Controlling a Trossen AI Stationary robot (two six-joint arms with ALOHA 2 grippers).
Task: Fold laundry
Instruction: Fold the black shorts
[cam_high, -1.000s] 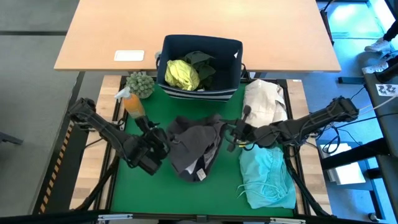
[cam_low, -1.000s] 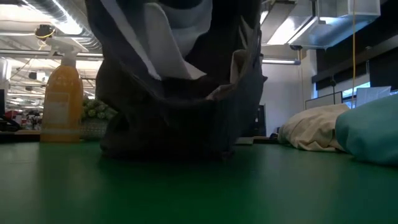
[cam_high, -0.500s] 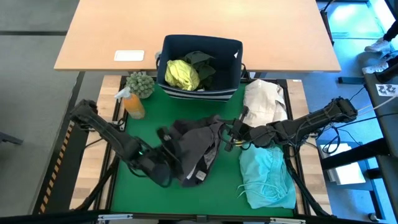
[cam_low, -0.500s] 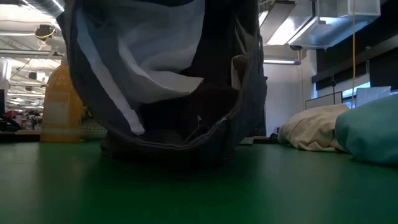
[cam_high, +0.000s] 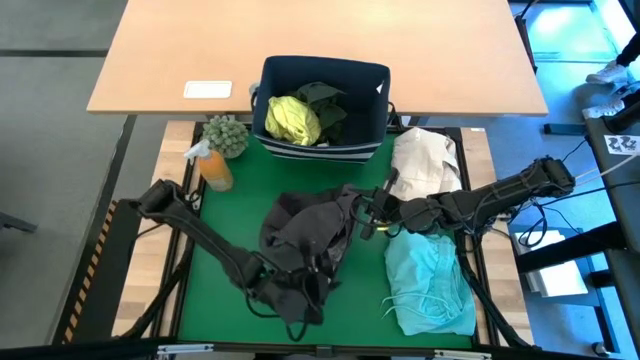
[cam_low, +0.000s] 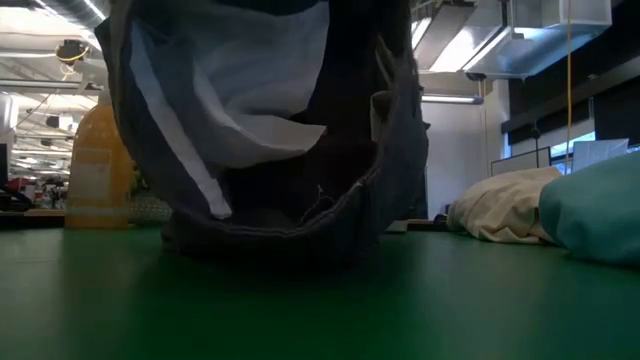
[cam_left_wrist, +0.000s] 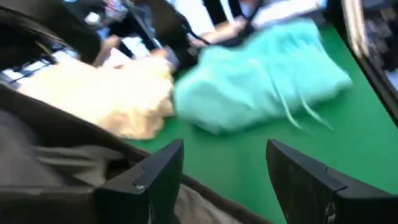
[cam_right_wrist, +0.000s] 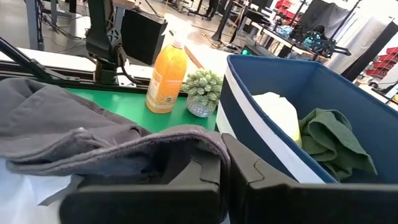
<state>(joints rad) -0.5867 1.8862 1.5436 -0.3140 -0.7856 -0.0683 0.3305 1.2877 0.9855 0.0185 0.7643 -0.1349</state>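
At mid-bench, the grey shirt is gripped at one edge by the closed right hand. Its opposite edge should be caught squarely between the open left hand's fingers, then drawn taut.

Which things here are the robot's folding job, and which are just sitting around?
For the job: grey garment, turquoise garment, cream garment, yellow-green shirt, dark green cloth.

Just lying about: navy bin, orange spray bottle, small green plant, white card.
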